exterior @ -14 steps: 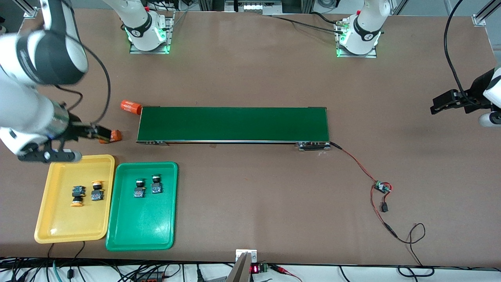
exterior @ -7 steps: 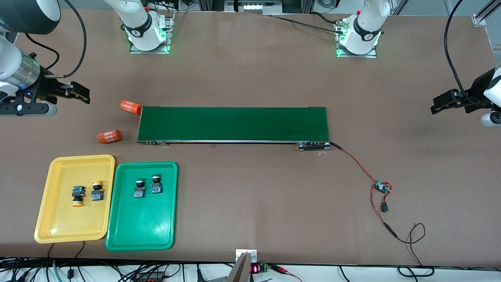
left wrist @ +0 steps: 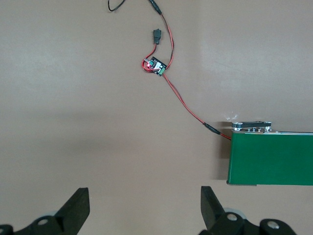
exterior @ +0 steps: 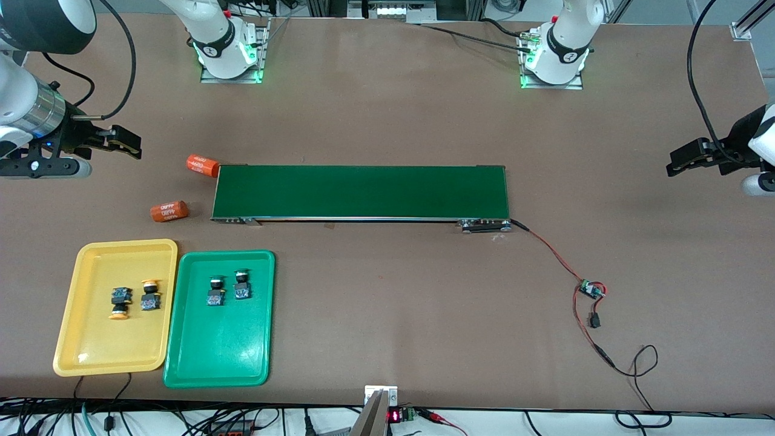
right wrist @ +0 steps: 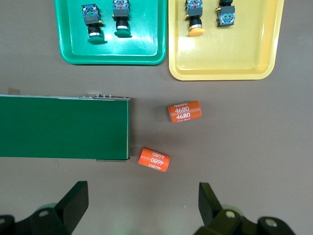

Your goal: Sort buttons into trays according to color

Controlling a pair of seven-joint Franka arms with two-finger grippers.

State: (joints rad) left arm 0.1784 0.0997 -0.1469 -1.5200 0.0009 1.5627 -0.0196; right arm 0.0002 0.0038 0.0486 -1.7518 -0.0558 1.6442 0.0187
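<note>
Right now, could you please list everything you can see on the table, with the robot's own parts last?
yellow tray: one, yellow, at the right arm's end, near the front camera.
yellow-capped buttons: two, in the yellow tray.
green tray: one, green, beside the yellow tray.
green-capped buttons: two, in the green tray.
conveyor belt: one, dark green, mid-table.
orange cylinders: two, white numerals, at the belt's end toward the right arm.
circuit board: one, with red and black wires running to the belt.
right gripper: open, empty, above bare table.
left gripper: open, empty, waiting over the left arm's end.
</note>
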